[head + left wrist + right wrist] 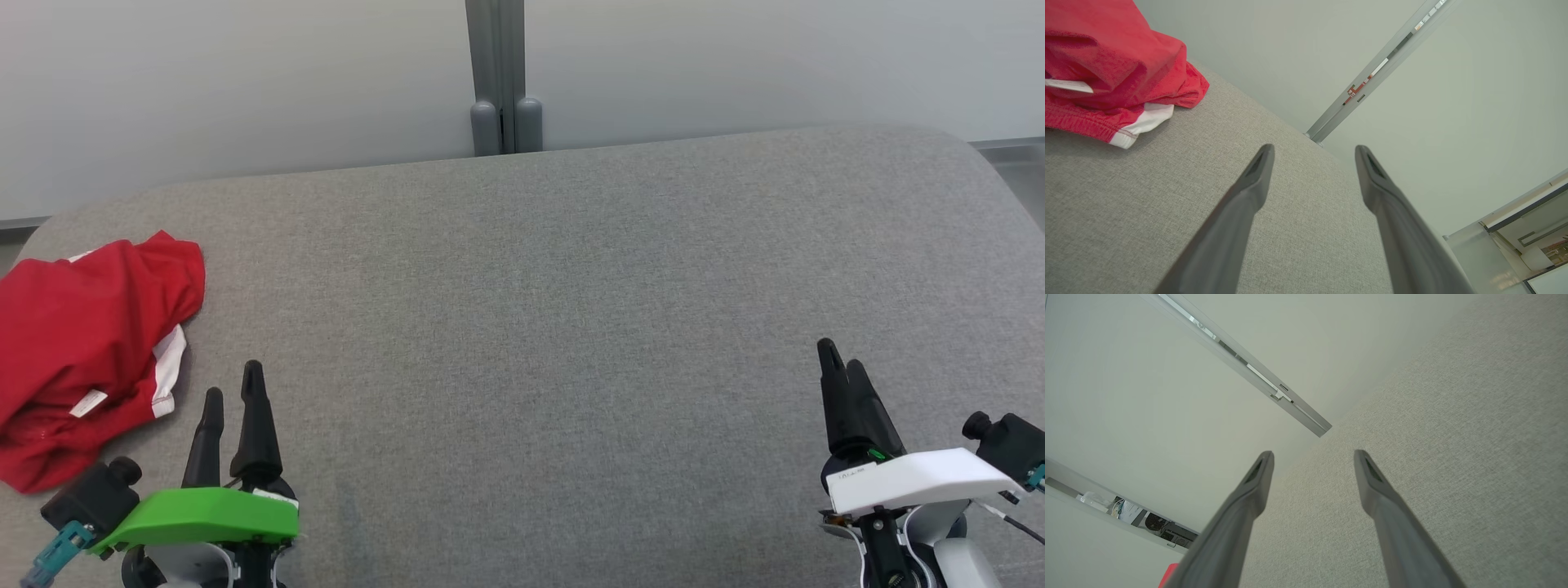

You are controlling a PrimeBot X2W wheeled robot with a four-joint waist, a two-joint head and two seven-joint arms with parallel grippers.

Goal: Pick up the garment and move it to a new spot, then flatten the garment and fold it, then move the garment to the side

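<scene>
**Red garment heaped at the left edge, both grippers open and empty**

From my remote seat I saw the garment [82, 343] lying crumpled on the far left of the grey padded surface [531, 327], partly cut off by the head view's left border. It was a soft red fabric, bunched into loose folds, with a white trim band and a small white label on the side nearest the left gripper [233, 388]. Its long axis ran from the near-left up to the far-right, and the far end rose to a blunt red corner. In the left wrist view its lower hem looked ribbed. I could not tell which kind of garment it was.

The surface was a fine woven grey cloth, matte, with rounded far corners. Behind it stood a pale smooth wall with a grey upright post [498, 73].

The left gripper, under a bright green cover, hung just beside the garment without touching it. Its two dark tapered fingers were spread wide and held nothing. The right gripper [841, 359], under a white cover, was well apart at the lower right, fingers likewise spread and empty.
</scene>
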